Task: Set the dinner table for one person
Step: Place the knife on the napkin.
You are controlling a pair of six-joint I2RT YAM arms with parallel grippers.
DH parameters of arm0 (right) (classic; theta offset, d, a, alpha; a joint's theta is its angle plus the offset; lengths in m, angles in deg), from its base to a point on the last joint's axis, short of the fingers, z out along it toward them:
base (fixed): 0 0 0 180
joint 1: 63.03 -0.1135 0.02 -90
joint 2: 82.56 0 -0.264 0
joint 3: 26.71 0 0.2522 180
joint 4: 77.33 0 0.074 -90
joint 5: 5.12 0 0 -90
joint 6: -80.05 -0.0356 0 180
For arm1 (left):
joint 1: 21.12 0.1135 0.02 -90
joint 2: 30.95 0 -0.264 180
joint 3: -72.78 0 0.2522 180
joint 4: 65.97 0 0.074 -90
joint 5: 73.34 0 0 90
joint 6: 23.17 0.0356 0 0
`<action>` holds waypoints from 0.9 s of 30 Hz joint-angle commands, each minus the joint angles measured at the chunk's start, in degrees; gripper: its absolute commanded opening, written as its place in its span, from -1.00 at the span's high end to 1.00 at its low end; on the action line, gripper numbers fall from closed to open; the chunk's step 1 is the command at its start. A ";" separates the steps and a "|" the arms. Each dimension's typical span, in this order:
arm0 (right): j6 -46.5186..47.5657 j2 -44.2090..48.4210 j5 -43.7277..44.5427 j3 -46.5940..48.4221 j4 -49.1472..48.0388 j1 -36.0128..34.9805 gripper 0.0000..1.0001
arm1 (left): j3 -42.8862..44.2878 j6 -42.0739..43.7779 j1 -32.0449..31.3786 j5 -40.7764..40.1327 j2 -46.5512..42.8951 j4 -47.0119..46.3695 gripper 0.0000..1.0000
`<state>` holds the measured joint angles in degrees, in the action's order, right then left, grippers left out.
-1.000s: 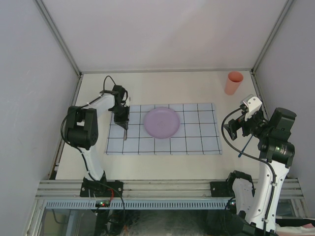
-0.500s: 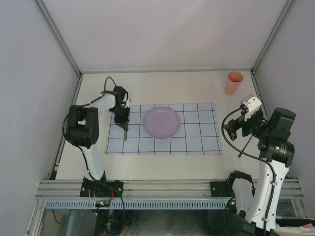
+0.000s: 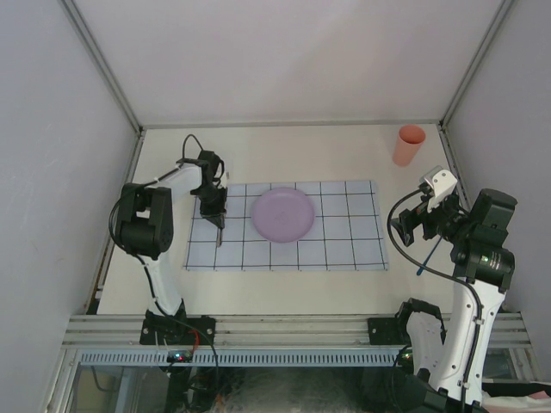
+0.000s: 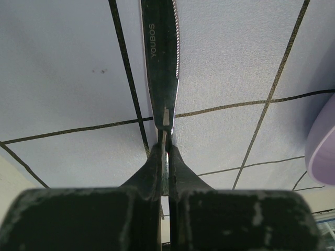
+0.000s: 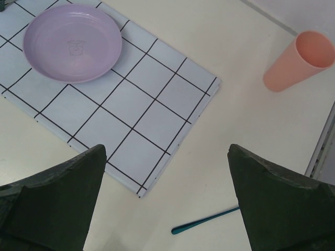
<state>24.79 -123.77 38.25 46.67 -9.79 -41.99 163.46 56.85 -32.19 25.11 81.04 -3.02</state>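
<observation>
From above, the left claw [image 3: 214, 215] is down over the checked cloth [image 3: 344, 241], clenched on a knife [image 3: 219, 232] whose blade runs out on its near side. The lilac plate [image 3: 282, 214] sits just to this claw's right. The right claw [image 3: 410, 227] hangs off the cloth's right edge with its fingers spread and nothing between them. A salmon cup [image 3: 410, 144] stands well beyond it, and a thin teal utensil [image 3: 424, 262] lies just on its near side. The desk [image 3: 284, 155] spreads under both claws and out to the rails.

From the left wrist, the left claw [image 4: 165, 151] pinches the knife [image 4: 159, 57] edge-on. The blade points straight ahead, low over the cloth [image 4: 68, 78]; whether it touches I cannot tell. The plate's rim [image 4: 323, 151] shows at the right.

From the right wrist, the right claw [image 5: 166, 157] gapes wide. The plate [image 5: 72, 42] is ahead to its left, the cup [image 5: 301, 60] ahead to its right, and the teal utensil [image 5: 204, 222] lies on bare desk [image 5: 235, 94] just below the gap.

It looks like the knife is being laid beside the plate. Next that claw would need to settle it flat and release, while the other drops onto the teal piece.
</observation>
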 commanded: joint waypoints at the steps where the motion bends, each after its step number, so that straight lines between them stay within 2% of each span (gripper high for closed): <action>1: 0.33 0.70 -0.90 0.11 -0.89 0.32 -0.99 | 1.84 -1.25 0.13 2.52 -0.07 0.17 1.00; 11: 0.23 0.85 -1.17 0.06 -0.78 0.49 -0.99 | 1.77 -2.06 0.46 4.20 0.61 -0.11 1.00; 27: 0.38 1.41 -0.89 -0.98 -1.00 0.64 -0.99 | 1.91 -1.25 0.59 1.83 0.34 -0.25 0.99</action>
<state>24.79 -122.74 38.25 45.71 -9.76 -41.62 163.46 55.82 -31.58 27.08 81.28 -3.04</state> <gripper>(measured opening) 0.995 0.025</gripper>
